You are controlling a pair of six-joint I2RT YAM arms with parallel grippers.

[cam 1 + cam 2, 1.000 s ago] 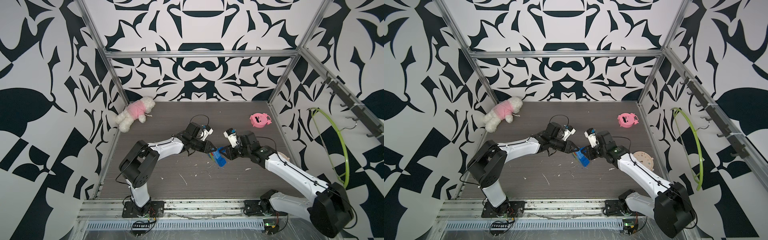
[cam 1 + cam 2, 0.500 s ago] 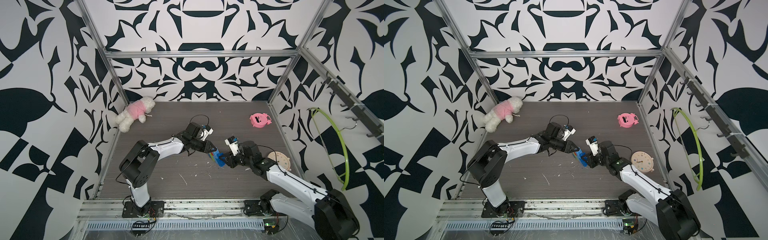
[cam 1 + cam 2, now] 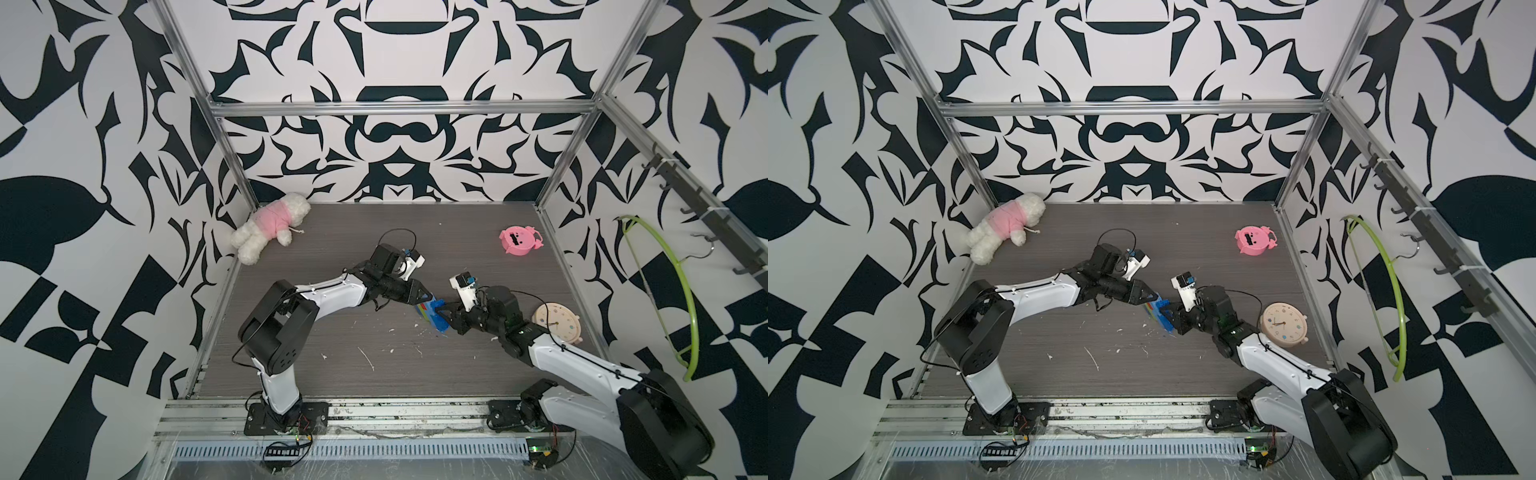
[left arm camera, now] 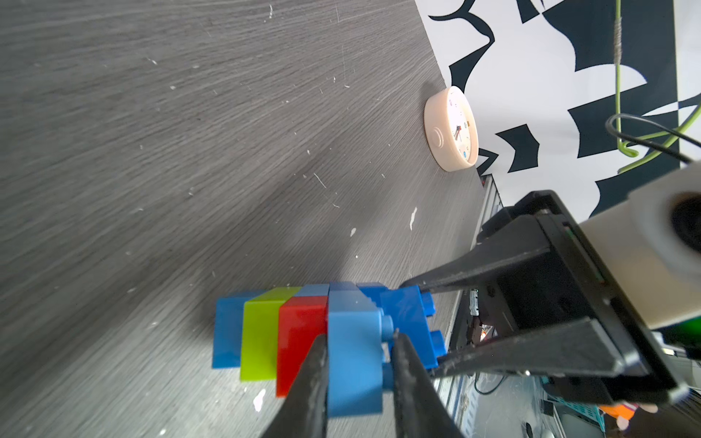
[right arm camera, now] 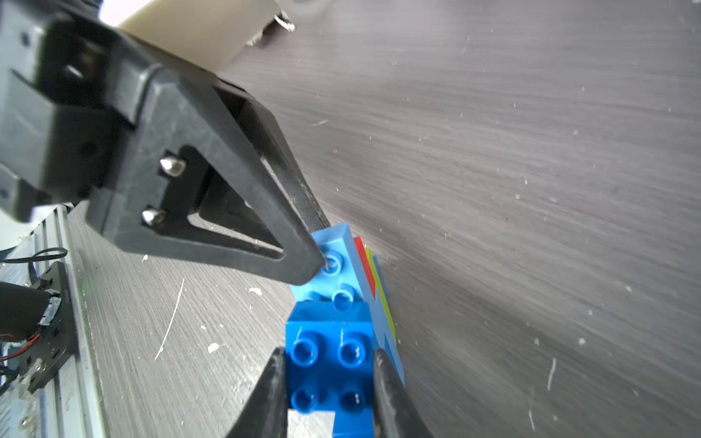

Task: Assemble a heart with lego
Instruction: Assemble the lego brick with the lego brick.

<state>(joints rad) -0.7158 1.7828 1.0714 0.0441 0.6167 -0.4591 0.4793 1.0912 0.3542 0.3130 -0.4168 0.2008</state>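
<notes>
Pinching the heart [image 4: 265,330], your left jaws hold its light-blue brick [image 4: 352,360]; right jaws clamp the dark-blue brick [image 5: 328,364] alongside, facing them.

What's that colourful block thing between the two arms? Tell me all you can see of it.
It is the heart, a cluster of glossy plastic studded bricks pressed together: several blue, one lime green, one red. It is turned on edge, studs sideways, low over the grey table. The left gripper is shut on a lighter blue brick, the right gripper on a darker blue brick.
</notes>
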